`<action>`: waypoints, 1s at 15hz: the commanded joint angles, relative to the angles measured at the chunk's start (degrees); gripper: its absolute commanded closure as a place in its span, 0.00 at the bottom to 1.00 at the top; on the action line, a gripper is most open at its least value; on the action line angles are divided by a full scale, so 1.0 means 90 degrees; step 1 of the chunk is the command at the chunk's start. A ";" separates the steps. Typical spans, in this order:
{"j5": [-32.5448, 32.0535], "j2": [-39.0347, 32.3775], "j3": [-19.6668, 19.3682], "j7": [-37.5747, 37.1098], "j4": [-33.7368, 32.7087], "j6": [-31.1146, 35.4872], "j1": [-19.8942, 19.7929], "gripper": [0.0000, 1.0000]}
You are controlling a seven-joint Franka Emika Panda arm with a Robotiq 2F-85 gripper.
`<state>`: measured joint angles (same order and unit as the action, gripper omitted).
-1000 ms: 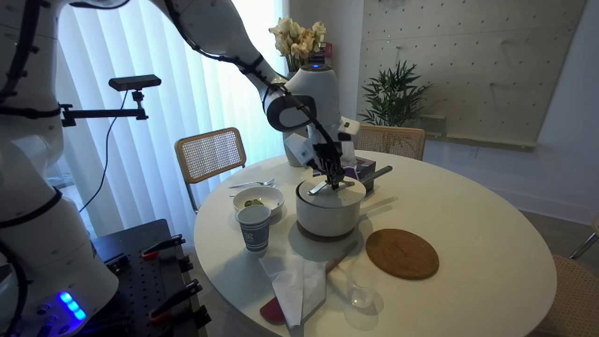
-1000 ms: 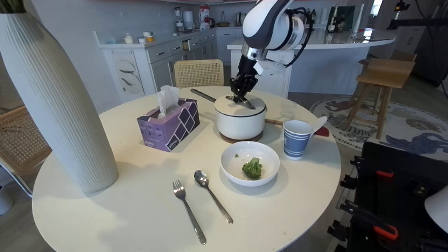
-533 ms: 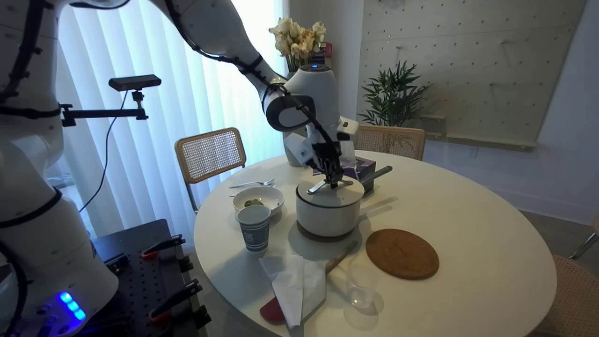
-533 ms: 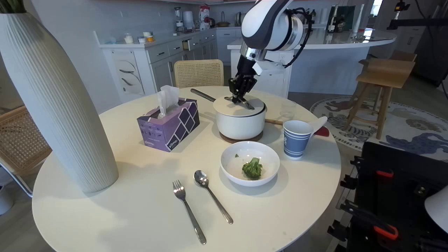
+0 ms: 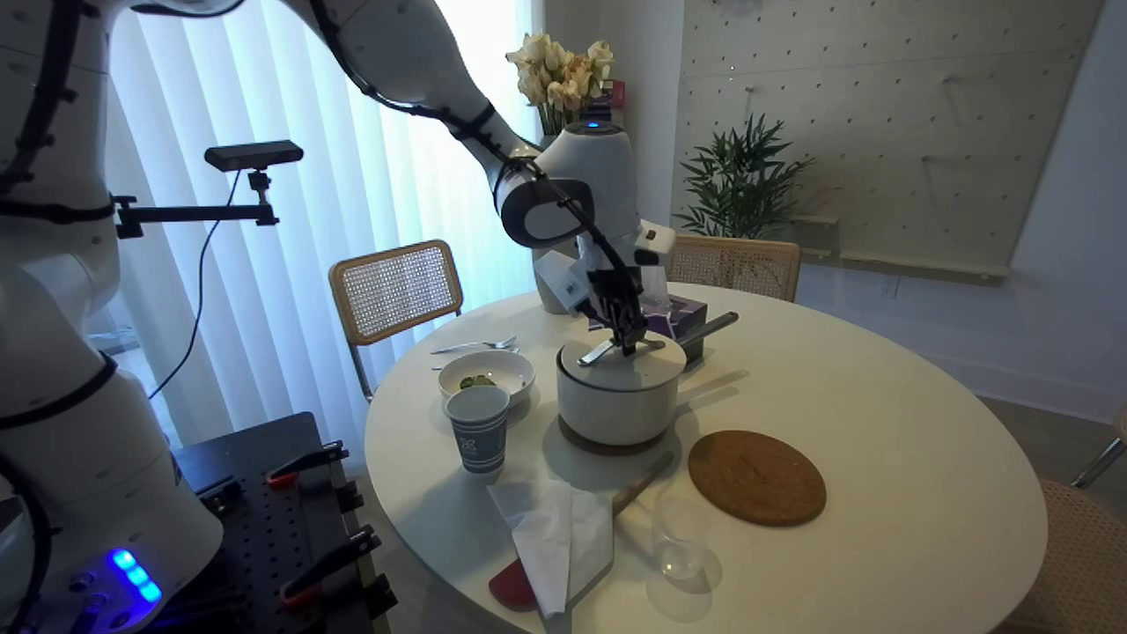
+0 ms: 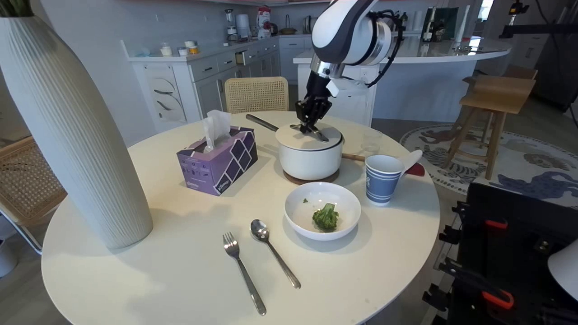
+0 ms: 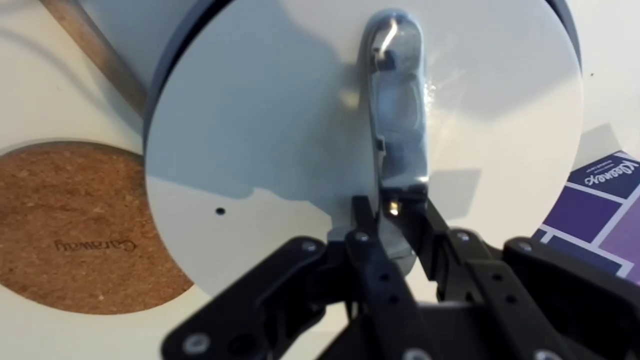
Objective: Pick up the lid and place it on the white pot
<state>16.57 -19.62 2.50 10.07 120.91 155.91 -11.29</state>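
White pot (image 6: 310, 163): squat, wide; its long handle (image 6: 262, 122) points far left in an exterior view.
Tissue box (image 6: 214, 162): purple, left of the pot there; "Kleenex" printed, inverted in my wrist view.
Lid (image 7: 290, 130): flat, round, pale, with one small dark hole (image 7: 220, 211); over the pot's mouth, slightly off centre. I cannot tell whether it is fully seated.
Cork mat (image 5: 757, 477): brown, near right of the pot in an exterior view; I read "Caraway", inverted, from the wrist.
Gripper (image 7: 395, 205): fingers (image 7: 363, 220) drawn in on the lid's shiny metal handle (image 7: 398, 100), which I hold.
Paper cup (image 5: 482, 445): blue-banded; its white mark illegible to me.
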 commanded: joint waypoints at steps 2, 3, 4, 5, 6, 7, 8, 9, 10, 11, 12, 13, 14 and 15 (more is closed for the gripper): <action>0.0075 0.0122 0.0025 0.0111 -0.0032 -0.0242 -0.0057 0.94; 0.0074 0.0128 0.0025 0.0112 -0.0028 -0.0255 -0.0057 0.94; 0.0075 0.0139 0.0030 0.0120 -0.0028 -0.0312 -0.0062 0.94; 0.0081 0.0141 0.0031 0.0117 -0.0030 -0.0325 -0.0061 0.94; 0.0085 0.0147 0.0031 0.0110 -0.0046 -0.0388 -0.0062 0.94; 0.0079 0.0155 0.0024 0.0098 -0.0066 -0.0478 -0.0060 0.94; 0.0075 0.0162 0.0015 0.0092 -0.0081 -0.0561 -0.0057 0.94; 0.0082 0.0168 0.0008 0.0097 -0.0090 -0.0611 -0.0059 0.94; 0.0087 0.0174 0.0003 0.0104 -0.0092 -0.0646 -0.0058 0.94; 0.0083 0.0180 -0.0007 0.0098 -0.0098 -0.0689 -0.0051 0.94; 0.0086 0.0181 -0.0013 0.0102 -0.0103 -0.0705 -0.0048 0.94; 0.0087 0.0180 -0.0021 0.0100 -0.0114 -0.0741 -0.0046 0.94; 0.0076 0.0175 -0.0037 0.0071 -0.0122 -0.0809 -0.0035 0.94; 0.0097 0.0191 -0.0027 0.0075 -0.0119 -0.0831 -0.0032 0.94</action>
<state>16.57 -19.36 2.29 10.07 120.06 151.23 -11.57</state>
